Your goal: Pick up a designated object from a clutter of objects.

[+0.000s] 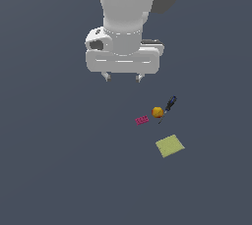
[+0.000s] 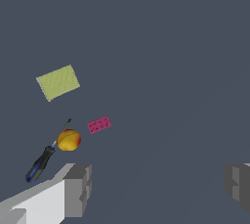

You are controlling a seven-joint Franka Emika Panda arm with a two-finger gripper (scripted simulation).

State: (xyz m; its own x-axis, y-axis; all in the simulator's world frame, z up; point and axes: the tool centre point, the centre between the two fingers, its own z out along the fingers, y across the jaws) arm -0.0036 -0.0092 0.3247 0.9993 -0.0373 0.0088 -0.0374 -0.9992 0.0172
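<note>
Tool (image 1: 123, 77) of the white Panda arm (image 1: 129, 3) hangs above the dark grey tabletop (image 1: 59, 170) with its two short fingers spread wide and nothing between them; the wrist view shows the same wide gap between the grey fingertips (image 2: 78, 189).

The screwdriver (image 1: 168, 106), with its blue-and-black handle and thin dark shaft, lies flat on the tabletop at about four o'clock from the tool in the exterior view, clear of the fingers. In that view its handle points toward one o'clock and its shaft tip toward seven o'clock. The orange ball (image 1: 157, 112) sits right against the shaft, at the shaft's nine o'clock side, seemingly touching or overlapping it. In the wrist view the screwdriver (image 2: 43, 159) runs under or behind the ball (image 2: 69, 140), the thin tip showing beyond it.

The flat pink studded brick (image 1: 141, 120) lies just beside the ball, at its eight o'clock in the exterior view, apart from it. The yellow-green square (image 1: 170, 145) lies flat at five o'clock from the ball, separate from the other three.
</note>
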